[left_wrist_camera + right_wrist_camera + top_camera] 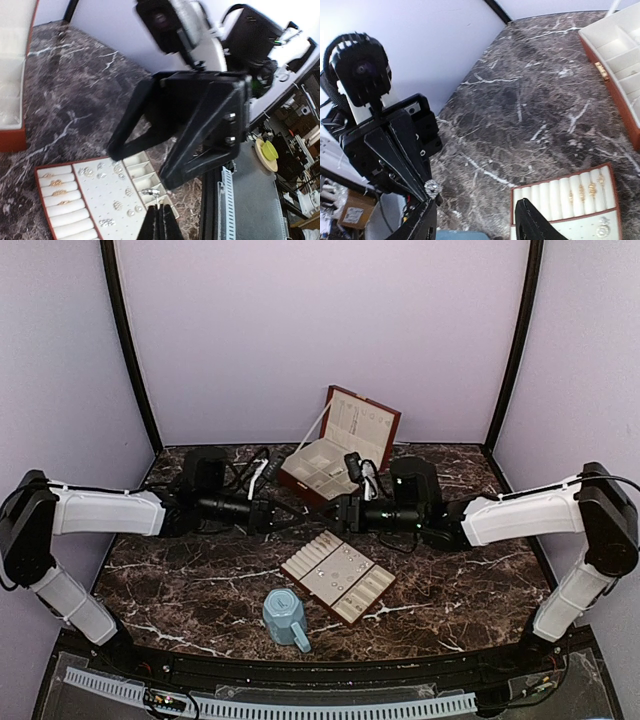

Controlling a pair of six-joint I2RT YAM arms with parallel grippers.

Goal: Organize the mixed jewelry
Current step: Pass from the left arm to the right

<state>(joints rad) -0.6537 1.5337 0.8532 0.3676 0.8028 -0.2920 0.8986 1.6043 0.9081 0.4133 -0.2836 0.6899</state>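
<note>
From above, your two arms meet nose to nose over the middle of the tabletop, a little toward the far edge. The left gripper (283, 516) and right gripper (340, 512) are near each other, above the far corner of the tray (372, 590). The piece between them is too small to make out here. In the left wrist view, the left gripper (158, 216) has its fingers pressed together, and a silvery stud (150, 192) sits right at their tips, so read it as clamped on that piece. Directly ahead, the right gripper (140, 167) stands spread in a wide V. The tray (95, 200) lies below, with gold rings in its rolls and more silvery bits on its panel. In the right wrist view, the stud (431, 188) sparkles at the very tip of the left gripper (422, 185). Your right gripper (475, 212) is released and wide, but the stud lies off to the left of its gap, just above its left-hand finger in that picture, not midway. No long axis can be told on so small a piece. If a hand-over is meant, you likely need to shift the right claw sideways until the stud sits between its fingers.
</note>
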